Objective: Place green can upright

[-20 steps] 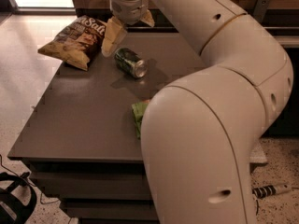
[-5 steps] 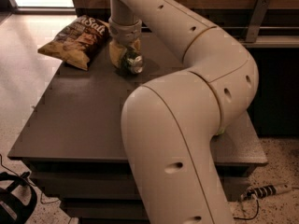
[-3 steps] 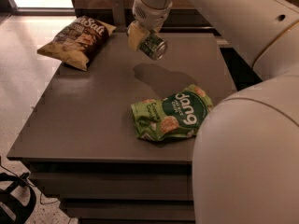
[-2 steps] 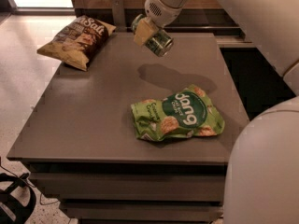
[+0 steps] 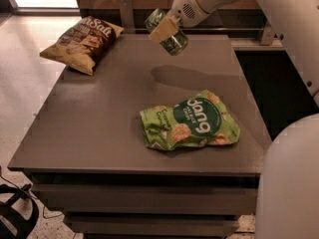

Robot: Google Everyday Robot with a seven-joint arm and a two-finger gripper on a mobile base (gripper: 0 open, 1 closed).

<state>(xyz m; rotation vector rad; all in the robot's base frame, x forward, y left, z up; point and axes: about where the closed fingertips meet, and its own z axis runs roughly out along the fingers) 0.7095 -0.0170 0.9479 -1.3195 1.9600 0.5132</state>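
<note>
My gripper (image 5: 164,30) is shut on the green can (image 5: 168,33), a small dark green metal can with a silver end. It holds the can tilted in the air above the far middle of the grey table (image 5: 99,113), well clear of the top. A tan finger (image 5: 162,30) lies across the can's front. The can's shadow falls on the table just below and in front of it.
A light-green "dang" snack bag (image 5: 190,121) lies flat at the table's right middle. A brown chip bag (image 5: 83,40) lies at the far left corner. My white arm fills the right edge and lower right corner. A wooden wall stands behind the table.
The gripper took hold of the lying can on the table's far side, lifted it and carried it up and to the right. The arm has swung out of the table's front.
</note>
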